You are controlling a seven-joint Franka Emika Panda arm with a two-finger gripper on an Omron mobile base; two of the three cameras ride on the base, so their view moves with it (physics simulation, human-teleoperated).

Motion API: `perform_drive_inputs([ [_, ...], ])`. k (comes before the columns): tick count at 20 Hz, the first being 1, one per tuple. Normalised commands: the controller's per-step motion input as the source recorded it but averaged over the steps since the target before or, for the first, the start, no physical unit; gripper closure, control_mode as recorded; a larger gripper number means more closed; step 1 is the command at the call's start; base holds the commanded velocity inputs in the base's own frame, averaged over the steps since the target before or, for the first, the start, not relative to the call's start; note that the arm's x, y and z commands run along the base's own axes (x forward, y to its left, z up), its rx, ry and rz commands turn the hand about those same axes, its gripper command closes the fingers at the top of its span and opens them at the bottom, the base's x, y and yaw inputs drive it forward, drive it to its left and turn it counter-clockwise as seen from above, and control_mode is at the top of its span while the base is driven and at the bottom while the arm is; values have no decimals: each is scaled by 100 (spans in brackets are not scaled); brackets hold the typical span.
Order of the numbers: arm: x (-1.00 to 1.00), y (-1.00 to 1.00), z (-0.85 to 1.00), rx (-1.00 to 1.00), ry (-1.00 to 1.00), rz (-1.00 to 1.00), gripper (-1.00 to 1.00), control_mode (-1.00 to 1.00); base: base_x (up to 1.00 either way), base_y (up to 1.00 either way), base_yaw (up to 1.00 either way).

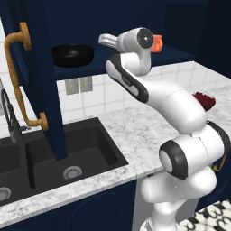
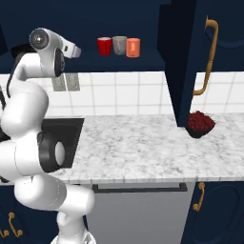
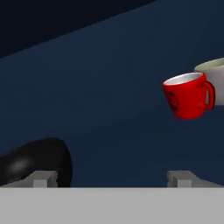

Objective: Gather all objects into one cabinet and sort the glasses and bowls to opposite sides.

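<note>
The navy cabinet (image 1: 173, 56) stands open, its shelf (image 2: 143, 63) carrying a bowl and three cups. The wide black bowl (image 1: 72, 54) sits at the shelf's left end. At the right stand the red cup (image 2: 104, 45), the pale grey cup (image 2: 119, 45) and the orange mug (image 2: 133, 47) in a row. My gripper (image 1: 104, 39) hovers open and empty over the shelf between bowl and cups. In the hand view the bowl (image 3: 37, 162) lies low on the left beside one fingertip (image 3: 41, 178), and the red cup (image 3: 188, 96) is off to the right.
The left cabinet door (image 1: 43, 81) with its brass handle (image 1: 16, 76) hangs open over the black sink (image 1: 67, 153). The right door (image 2: 183, 62) juts over the marble counter (image 2: 128, 143), above a dark bowl of red fruit (image 2: 200, 124).
</note>
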Motion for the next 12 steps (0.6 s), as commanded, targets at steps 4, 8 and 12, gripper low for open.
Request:
perform_drive_inputs([
  [4, -36, 46, 1, 13, 0, 0, -100, -100, 0, 0, 0],
  [8, -28, 35, 0, 12, 0, 0, -100, -100, 0, 0, 0],
  [12, -26, 25, 0, 12, 3, 0, -100, -100, 0, 0, 0],
])
